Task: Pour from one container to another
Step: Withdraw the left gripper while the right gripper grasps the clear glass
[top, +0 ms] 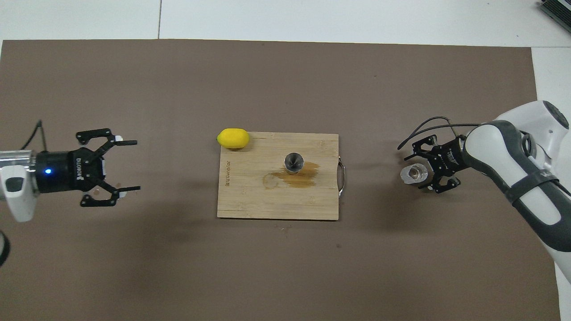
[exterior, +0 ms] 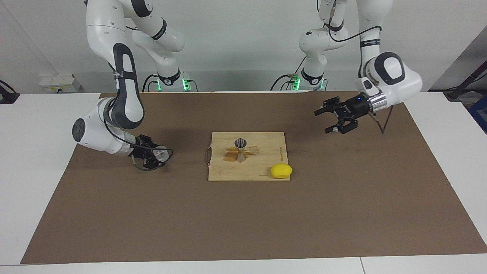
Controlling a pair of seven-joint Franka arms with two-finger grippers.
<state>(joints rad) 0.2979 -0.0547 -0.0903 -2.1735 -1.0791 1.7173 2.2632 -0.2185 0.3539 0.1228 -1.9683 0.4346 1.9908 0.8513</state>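
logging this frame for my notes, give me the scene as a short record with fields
pour source: small clear ribbed glass cup on the brown mat, toward the right arm's end
pour target: grey metal hourglass jigger, upright on the wooden cutting board
right hand: at the glass cup
left hand: open, empty, over the mat
also: yellow lemon at the board's corner; brown spill beside the jigger
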